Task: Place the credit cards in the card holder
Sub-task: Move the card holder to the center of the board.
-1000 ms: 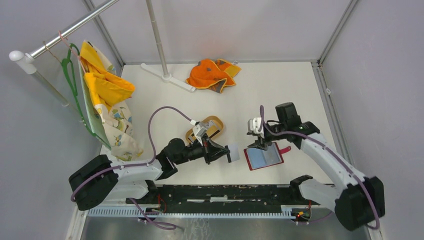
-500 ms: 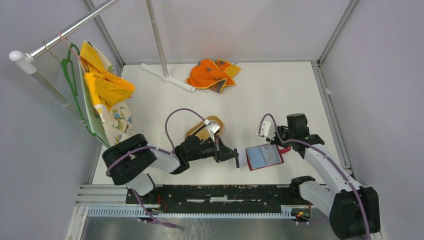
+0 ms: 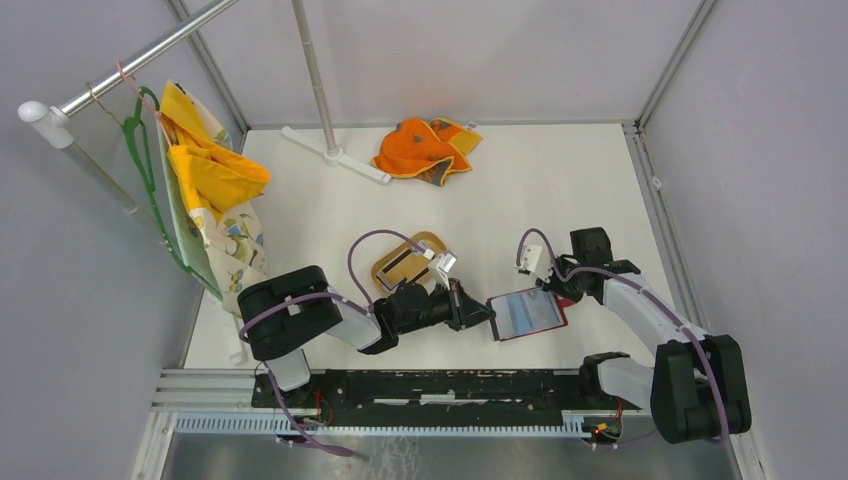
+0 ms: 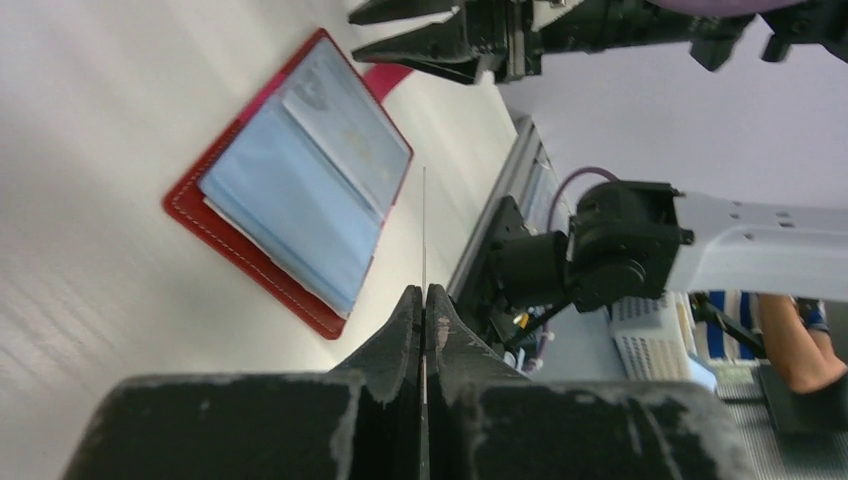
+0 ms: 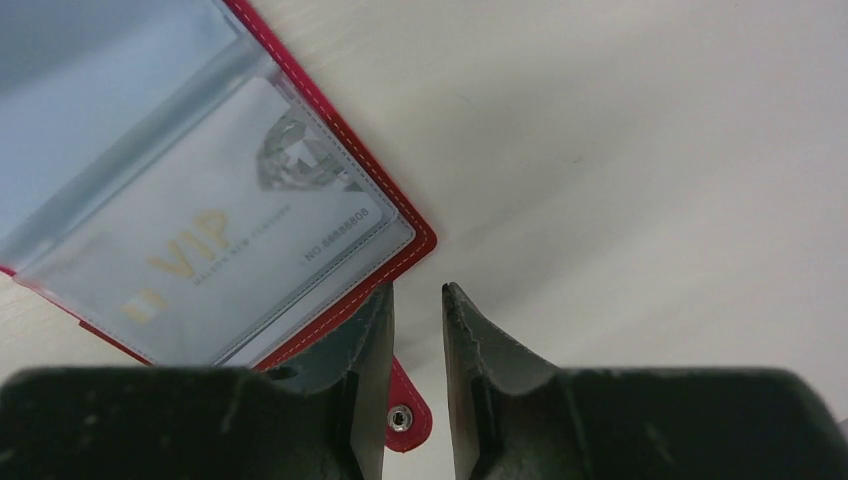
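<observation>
Top view
- bench (image 3: pixel 560 190): white, carrying everything below.
- card holder (image 3: pixel 527 314): lies open and flat at the near middle-right, pale blue-grey inside facing up, red rim all round. Its long axis runs left to right, the right end turned a little toward the far side.
- left tool (image 3: pixel 482 310): reaches in from the left and lies low over the bench, tips pointing right at the holder's left edge. From above I cannot tell what is between the tips.
- right tool (image 3: pixel 552 292): sits at the holder's far right corner, pointing down and to the left.
- wooden tray (image 3: pixel 408 258): tan oval, just beyond the left arm's wrist.
- orange cloth (image 3: pixel 425 148): crumpled, well apart at the far side.

Left wrist view
- left tool: closed flat on a card, the two fingers pressed together.
- held card (image 4: pixel 424 220): seen edge-on as a thin line, its long axis running across the fingers.
- card's outer end: near the holder's red rim; I cannot tell whether they touch.
- card holder: spread open, clear pockets up.

Right wrist view
- right tool (image 5: pixel 415 290): fingers stand a narrow gap apart with nothing clamped between them; one finger overlaps the holder's red edge.
- VIP card (image 5: pixel 230 240): silver-white, already inside a clear pocket, long axis along the pocket.
- snap tab (image 5: pixel 408 420): red, sticking out from the holder's edge beneath the gap.
</observation>
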`<state>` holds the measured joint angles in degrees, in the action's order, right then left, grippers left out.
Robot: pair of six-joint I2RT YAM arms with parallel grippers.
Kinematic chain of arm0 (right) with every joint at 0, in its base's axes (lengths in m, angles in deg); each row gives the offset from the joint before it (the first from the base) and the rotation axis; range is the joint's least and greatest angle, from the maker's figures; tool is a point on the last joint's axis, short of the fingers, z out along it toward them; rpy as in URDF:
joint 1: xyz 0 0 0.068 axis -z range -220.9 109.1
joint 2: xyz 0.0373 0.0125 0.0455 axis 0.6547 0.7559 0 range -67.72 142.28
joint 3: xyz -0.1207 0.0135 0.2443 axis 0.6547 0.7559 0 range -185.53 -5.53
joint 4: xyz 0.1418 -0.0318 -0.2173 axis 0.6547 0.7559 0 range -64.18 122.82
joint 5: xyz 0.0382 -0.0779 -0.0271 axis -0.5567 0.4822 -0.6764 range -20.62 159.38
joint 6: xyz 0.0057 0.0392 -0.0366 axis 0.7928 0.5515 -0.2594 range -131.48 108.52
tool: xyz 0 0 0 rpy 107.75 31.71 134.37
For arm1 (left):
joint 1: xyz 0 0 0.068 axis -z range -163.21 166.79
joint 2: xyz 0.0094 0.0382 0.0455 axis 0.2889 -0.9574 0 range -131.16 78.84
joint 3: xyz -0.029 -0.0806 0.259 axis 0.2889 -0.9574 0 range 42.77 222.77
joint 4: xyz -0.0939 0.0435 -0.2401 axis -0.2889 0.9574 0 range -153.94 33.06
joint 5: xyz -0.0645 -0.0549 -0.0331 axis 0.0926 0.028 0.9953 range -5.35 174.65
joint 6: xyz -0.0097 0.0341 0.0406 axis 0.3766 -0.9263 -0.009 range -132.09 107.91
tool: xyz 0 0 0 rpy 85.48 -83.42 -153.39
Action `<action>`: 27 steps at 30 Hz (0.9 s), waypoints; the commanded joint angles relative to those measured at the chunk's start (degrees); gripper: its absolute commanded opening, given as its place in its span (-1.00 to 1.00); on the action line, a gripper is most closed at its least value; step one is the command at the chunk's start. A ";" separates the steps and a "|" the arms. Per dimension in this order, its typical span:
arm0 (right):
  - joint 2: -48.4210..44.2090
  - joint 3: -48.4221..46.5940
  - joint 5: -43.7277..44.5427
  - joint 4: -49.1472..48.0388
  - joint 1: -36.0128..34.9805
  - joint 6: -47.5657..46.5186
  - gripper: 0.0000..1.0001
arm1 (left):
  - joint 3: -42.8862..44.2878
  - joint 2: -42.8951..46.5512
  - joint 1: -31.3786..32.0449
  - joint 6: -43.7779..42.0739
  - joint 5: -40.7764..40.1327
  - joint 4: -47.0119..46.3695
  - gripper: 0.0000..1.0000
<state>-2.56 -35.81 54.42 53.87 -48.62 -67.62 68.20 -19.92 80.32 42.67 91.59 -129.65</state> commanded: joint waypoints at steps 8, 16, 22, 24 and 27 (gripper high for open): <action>4.30 -2.67 -0.66 3.32 0.35 -0.28 -0.39 | 6.12 -1.46 2.95 3.36 -13.82 11.34 -0.96; 8.29 -4.82 -9.42 9.10 0.30 -2.69 -0.40 | 6.85 -2.67 3.49 4.66 -13.91 10.58 -0.96; 10.07 -5.77 -13.26 11.51 -1.10 -3.69 -0.40 | 6.33 -2.32 3.81 5.69 -14.68 9.85 -0.96; 10.45 -5.84 -13.83 11.72 -1.87 -3.50 -0.40 | 5.62 -2.24 3.94 6.62 -14.64 8.58 -0.96; 11.35 -6.01 -14.39 12.05 -3.01 -3.43 -0.40 | 3.31 -1.34 3.90 8.22 -14.67 5.11 -0.96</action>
<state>7.30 -40.82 42.94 62.99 -50.28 -70.29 73.07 -22.50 83.82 47.33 78.69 -117.85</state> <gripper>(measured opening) 0.301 0.033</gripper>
